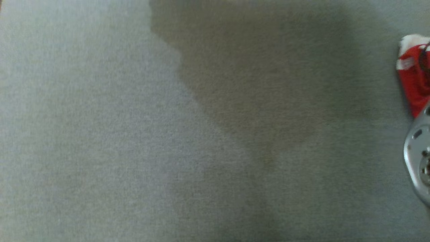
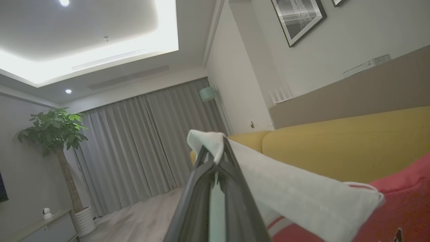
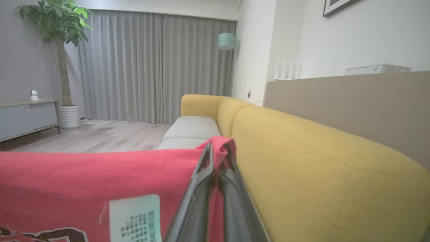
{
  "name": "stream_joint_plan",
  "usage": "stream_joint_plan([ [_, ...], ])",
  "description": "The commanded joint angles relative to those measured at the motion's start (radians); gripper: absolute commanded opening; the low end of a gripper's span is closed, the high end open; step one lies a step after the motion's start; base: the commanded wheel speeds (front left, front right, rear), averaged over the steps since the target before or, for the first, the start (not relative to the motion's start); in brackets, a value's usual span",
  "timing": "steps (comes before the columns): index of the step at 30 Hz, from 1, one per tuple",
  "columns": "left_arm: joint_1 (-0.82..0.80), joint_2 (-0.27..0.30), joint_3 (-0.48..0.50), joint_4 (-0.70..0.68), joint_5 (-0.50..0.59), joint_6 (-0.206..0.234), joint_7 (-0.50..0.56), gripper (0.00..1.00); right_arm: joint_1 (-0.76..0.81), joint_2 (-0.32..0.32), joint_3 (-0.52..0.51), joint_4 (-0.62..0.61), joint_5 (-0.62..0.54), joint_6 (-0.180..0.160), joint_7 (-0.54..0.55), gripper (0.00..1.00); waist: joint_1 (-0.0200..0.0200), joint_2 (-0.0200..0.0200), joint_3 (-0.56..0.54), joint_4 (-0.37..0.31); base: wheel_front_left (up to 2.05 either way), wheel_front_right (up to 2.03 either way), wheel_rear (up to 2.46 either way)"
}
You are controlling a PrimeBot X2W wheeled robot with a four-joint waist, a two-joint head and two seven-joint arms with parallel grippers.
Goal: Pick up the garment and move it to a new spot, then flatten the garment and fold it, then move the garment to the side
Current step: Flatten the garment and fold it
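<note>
The left tool (image 2: pixel 215 153) is clamped on a white edge of the garment (image 2: pixel 302 198), its two dark fingers (image 2: pixel 235 188) pressed together with the cloth bunched over their tips. From there a white band runs down to the right and meets red fabric with thin white stripes. The right tool (image 3: pixel 219 151) is likewise closed tight, pinching a fold of the red fabric (image 3: pixel 100 174), which stretches off to the left in that wrist view and carries a white care label (image 3: pixel 136 218) and part of a dark print at the bottom edge.

Both tools hold the garment up in front of a yellow sofa (image 3: pixel 319 161), whose grey seat cushion (image 3: pixel 193 126) shows past the cloth. From the head camera, a red and white piece of the garment (image 1: pixel 415 80) appears at the far right edge, just above a silver metal fitting (image 1: pixel 420 158) of the robot and over a grey fabric surface (image 1: pixel 168 134).

Grey curtains (image 3: pixel 151 67), a potted plant (image 3: pixel 57 20), a pale green lamp (image 3: pixel 225 40) and a framed picture (image 2: pixel 299 16) fill out the room behind.
</note>
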Motion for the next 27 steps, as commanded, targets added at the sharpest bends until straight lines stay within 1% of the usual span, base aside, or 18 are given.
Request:
stream_joint_plan([
  [1,-0.031,0.013,0.029,0.009,-0.015,-0.011,-0.012,0.0,-0.041,0.035,0.006,0.014,-0.017,0.007,-0.024,0.0,0.0003,0.0,0.064,0.036,0.0,0.0,0.0],
  [5,0.037,-0.024,0.04,0.046,-0.072,-0.03,-0.046,0.0,-0.029,0.041,0.008,0.107,-0.039,0.007,-0.092,0.0,0.0003,0.0,0.141,0.059,0.0,0.0,0.0],
  [9,0.152,-0.038,0.043,0.048,-0.111,-0.042,-0.102,0.0,0.022,0.043,0.002,0.197,-0.021,0.007,-0.163,0.0,0.0003,0.0,0.196,0.076,0.0,0.0,0.0],
  [13,0.286,-0.038,0.042,0.025,-0.142,-0.044,-0.158,0.0,0.09,0.044,0.028,0.27,0.022,0.007,-0.232,0.0,0.0003,0.0,0.208,0.081,0.0,0.0,0.0],
  [18,0.424,-0.025,0.053,-0.036,-0.178,-0.038,-0.203,0.0,0.167,0.044,0.048,0.298,0.074,0.007,-0.289,0.0,0.0003,0.0,0.192,0.084,0.0,0.0,0.0],
  [22,0.581,-0.005,0.062,-0.135,-0.208,-0.012,-0.23,0.0,0.273,0.044,0.07,0.283,0.152,0.007,-0.321,0.0,0.0003,0.0,0.152,0.084,0.0,0.0,0.0],
  [27,0.794,0.031,0.076,-0.284,-0.227,0.053,-0.254,0.0,0.447,0.044,0.089,0.2,0.265,0.007,-0.33,0.0,0.0003,0.0,0.08,0.08,0.0,0.0,0.0],
])
